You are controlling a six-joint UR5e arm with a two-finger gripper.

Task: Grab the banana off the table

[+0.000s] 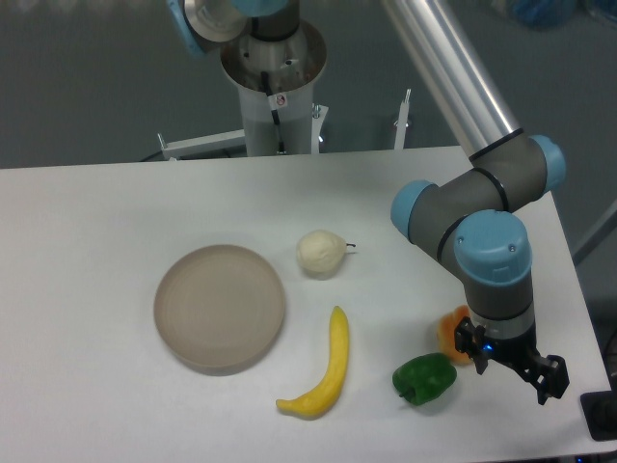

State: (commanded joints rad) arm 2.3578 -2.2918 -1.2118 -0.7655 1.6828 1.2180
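Note:
The banana [326, 368] lies flat on the white table [116, 212], a slim curved yellow fruit running from near the table's middle down to the front edge. My gripper [511, 363] hangs at the front right, well to the right of the banana, with a green pepper between them. Its fingers [548, 378] stand apart with nothing between them, so it is open. The arm's wrist hides part of the orange pepper.
A round beige-grey plate [220, 307] sits left of the banana. A pale cream pear [320, 253] lies just behind it. A green pepper [423, 378] and an orange pepper [449, 331] lie beside my gripper. The arm's base [275, 87] stands behind the table.

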